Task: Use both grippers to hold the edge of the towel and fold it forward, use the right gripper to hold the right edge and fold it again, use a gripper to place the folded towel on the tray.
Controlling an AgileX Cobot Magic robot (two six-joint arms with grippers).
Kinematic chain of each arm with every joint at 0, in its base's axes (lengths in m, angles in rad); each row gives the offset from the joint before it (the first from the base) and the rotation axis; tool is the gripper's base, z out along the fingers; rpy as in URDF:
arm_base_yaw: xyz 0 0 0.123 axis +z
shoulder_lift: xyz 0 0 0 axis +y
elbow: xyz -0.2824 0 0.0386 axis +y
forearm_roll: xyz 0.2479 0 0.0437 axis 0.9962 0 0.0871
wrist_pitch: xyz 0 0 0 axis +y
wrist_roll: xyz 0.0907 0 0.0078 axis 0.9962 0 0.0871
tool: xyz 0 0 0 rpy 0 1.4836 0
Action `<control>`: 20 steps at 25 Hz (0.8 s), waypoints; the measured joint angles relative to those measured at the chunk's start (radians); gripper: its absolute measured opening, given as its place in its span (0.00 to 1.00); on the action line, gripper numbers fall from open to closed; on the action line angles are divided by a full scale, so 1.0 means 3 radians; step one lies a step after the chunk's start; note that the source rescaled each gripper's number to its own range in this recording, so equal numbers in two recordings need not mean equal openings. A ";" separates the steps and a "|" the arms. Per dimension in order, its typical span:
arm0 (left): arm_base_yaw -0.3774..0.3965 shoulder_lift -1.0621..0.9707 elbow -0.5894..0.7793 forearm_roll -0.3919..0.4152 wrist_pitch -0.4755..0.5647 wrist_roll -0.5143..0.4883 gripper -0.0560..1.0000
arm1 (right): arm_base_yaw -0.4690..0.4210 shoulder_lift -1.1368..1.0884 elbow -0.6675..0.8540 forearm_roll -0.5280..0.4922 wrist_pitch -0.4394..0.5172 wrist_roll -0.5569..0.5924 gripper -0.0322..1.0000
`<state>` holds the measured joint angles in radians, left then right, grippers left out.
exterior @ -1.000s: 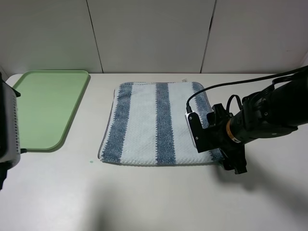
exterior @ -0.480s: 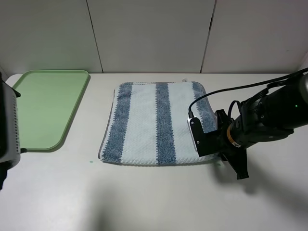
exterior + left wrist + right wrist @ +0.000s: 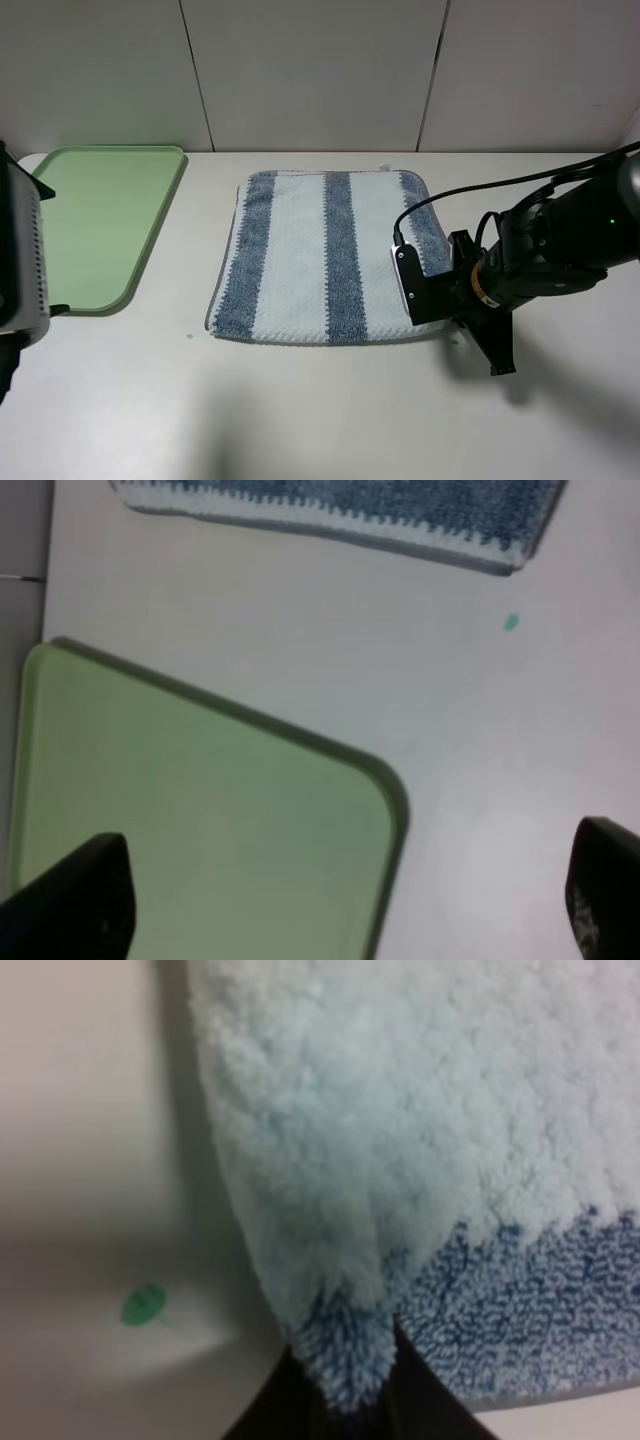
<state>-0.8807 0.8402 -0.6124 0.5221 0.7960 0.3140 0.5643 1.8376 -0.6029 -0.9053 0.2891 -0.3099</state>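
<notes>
**Right end effector pinched on the towel's corner, left one hanging open by the tray**

Here's how things sit on our rig. The towel (image 3: 325, 255) lies flat in the middle of the counter (image 3: 320, 420), with its blue and pale stripes running front to back. The near edge looks rounded and thick, like a fold, though we can't say for sure from the high camera.

The right end effector (image 3: 345, 1395) is down at the towel's near right corner. In the right wrist view, its two black fingers (image 3: 275, 1410) are closed tight on a little tuft of the blue stripe right at the corner tip, and the cloth bunches up into a point between them. The rest of the towel is flat on the counter. There's a small green mark (image 3: 143, 1305) on the counter just beside that corner.

The left end effector (image 3: 340, 910) is open. We see its fingertips (image 3: 75, 900) spread wide at either side of the left wrist view with nothing between them. It hangs above the counter over the rounded corner of the tray (image 3: 200, 810), well apart from the towel.

The tray (image 3: 100, 225) is the pale green one at the far left of the counter, with a strip of bare counter between it and the towel. A second green mark (image 3: 187, 337) sits near the towel's near left corner.
</notes>
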 joint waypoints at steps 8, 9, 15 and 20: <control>0.0000 0.0000 0.0031 -0.0042 -0.0012 0.0099 0.84 | 0.0000 0.0000 0.0000 0.0001 0.0000 0.0000 0.06; 0.0000 0.0000 0.0071 -0.0030 -0.0018 0.0145 0.84 | 0.0000 0.0000 0.0000 0.0001 0.0000 0.0000 0.06; -0.0006 0.0000 0.0404 0.0160 -0.0254 0.0203 0.84 | 0.0000 0.0000 0.0000 0.0001 0.0000 0.0000 0.06; -0.0006 0.0102 0.0477 0.0317 -0.0542 0.0169 0.84 | 0.0000 0.0000 0.0000 0.0001 0.0000 0.0000 0.06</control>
<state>-0.8826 0.8707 -0.4692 0.6174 0.6334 0.3648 0.5643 1.8376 -0.6029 -0.9049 0.2891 -0.3099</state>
